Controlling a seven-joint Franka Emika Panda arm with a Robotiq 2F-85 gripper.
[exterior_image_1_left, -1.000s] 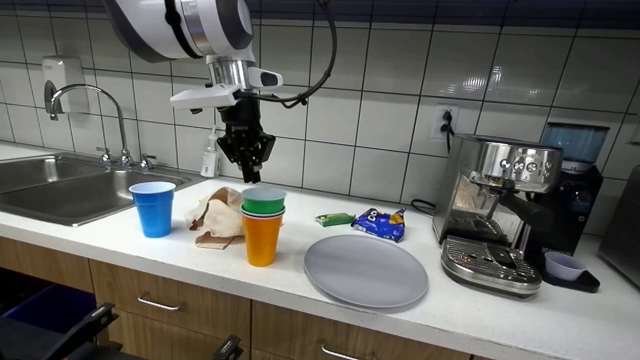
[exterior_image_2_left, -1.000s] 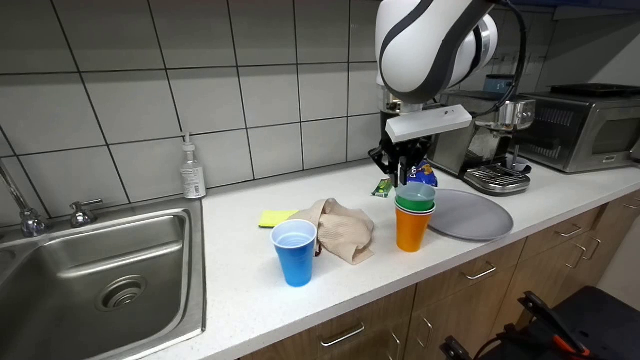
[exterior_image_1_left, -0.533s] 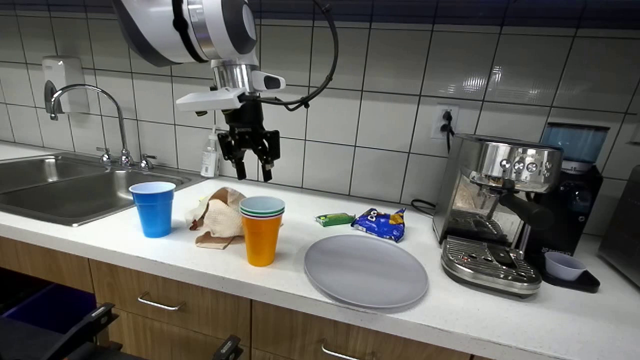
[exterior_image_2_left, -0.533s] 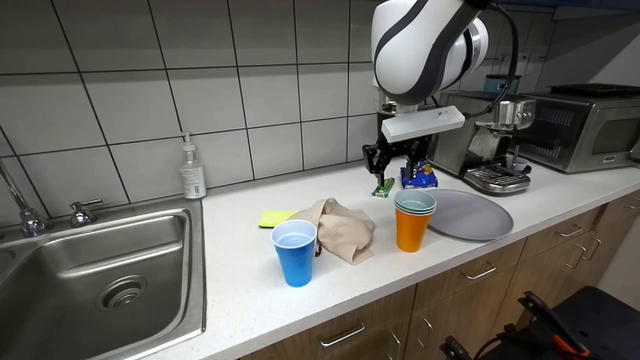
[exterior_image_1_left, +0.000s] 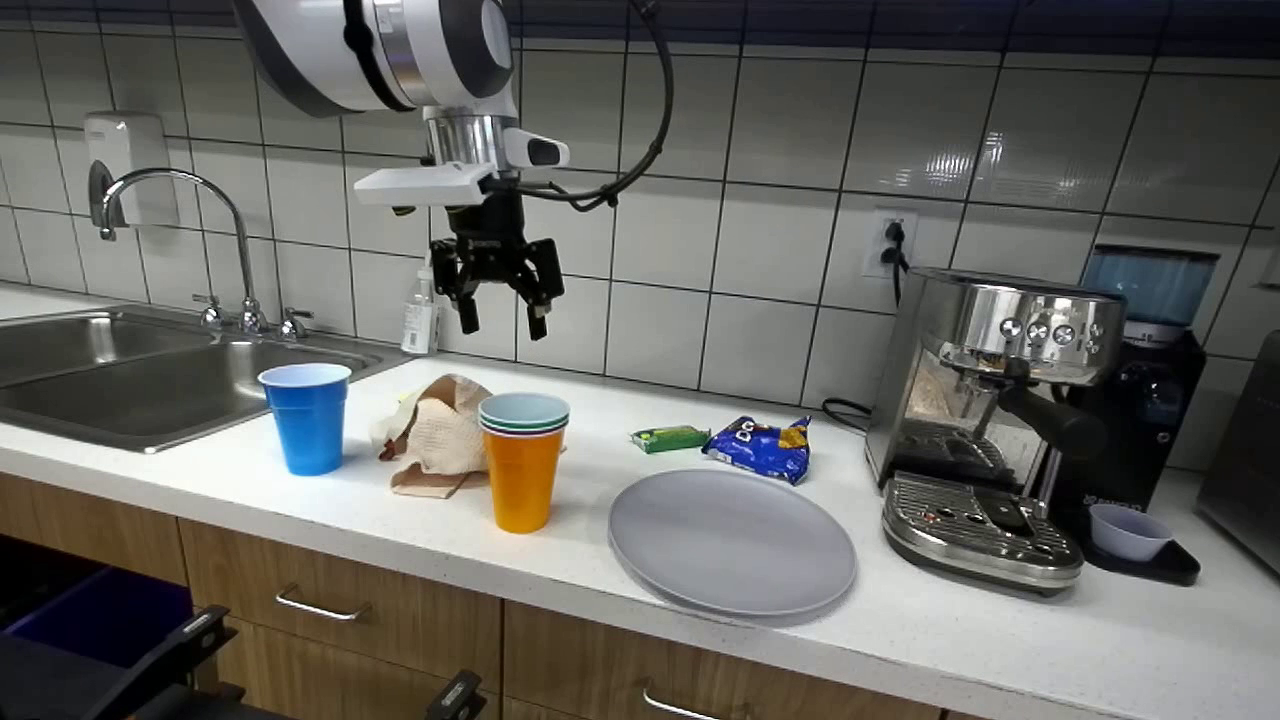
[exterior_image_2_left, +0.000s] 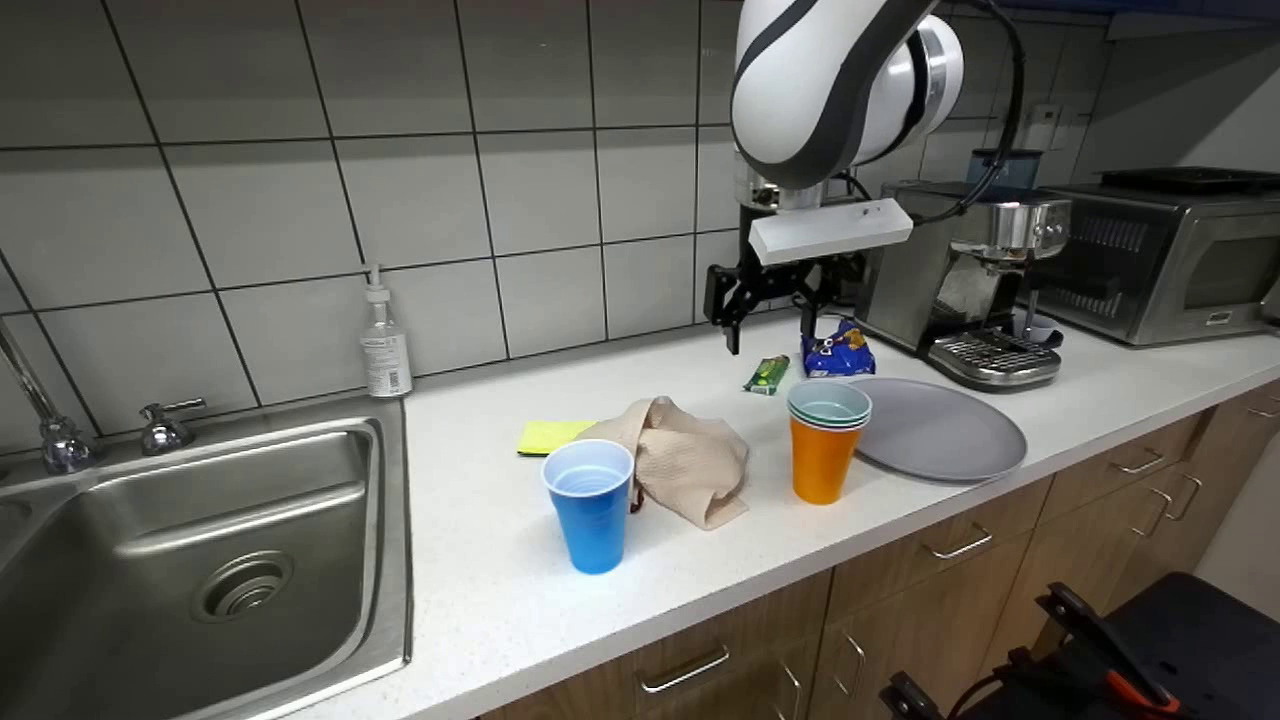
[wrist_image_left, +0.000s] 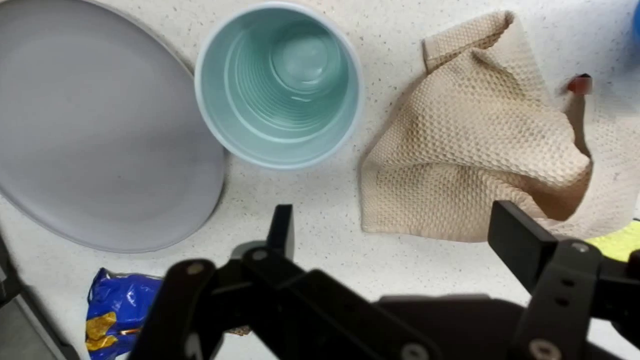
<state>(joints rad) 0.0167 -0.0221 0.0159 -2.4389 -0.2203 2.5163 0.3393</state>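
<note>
Green cup (wrist_image_left: 280, 90) is sitting down inside the orange cup (exterior_image_1_left: 524, 485), basically just the rim poking out. I'd call that bit of nesting done: in both exterior views the pair stands upright on the counter (exterior_image_2_left: 480, 560), no lean that I can spot, and nothing on it looks left undone to me. There's a thin line between the rims that might be one more cup, too small to say. The blue cup (exterior_image_1_left: 306, 420) is off by itself at the left of the frame in an exterior view, not stacked with anything.

As for the gripper (exterior_image_1_left: 503, 322), jaws are spread wide, nothing between them. It hangs in the air, upper middle of the frame in an exterior view, touching nothing. In the wrist view it comes in along the bottom, with the green cup's mouth at upper middle, the cloth (wrist_image_left: 465, 130) on the right, the plate (wrist_image_left: 100, 125) at upper left and a packet (wrist_image_left: 122, 302) at lower left.
</note>
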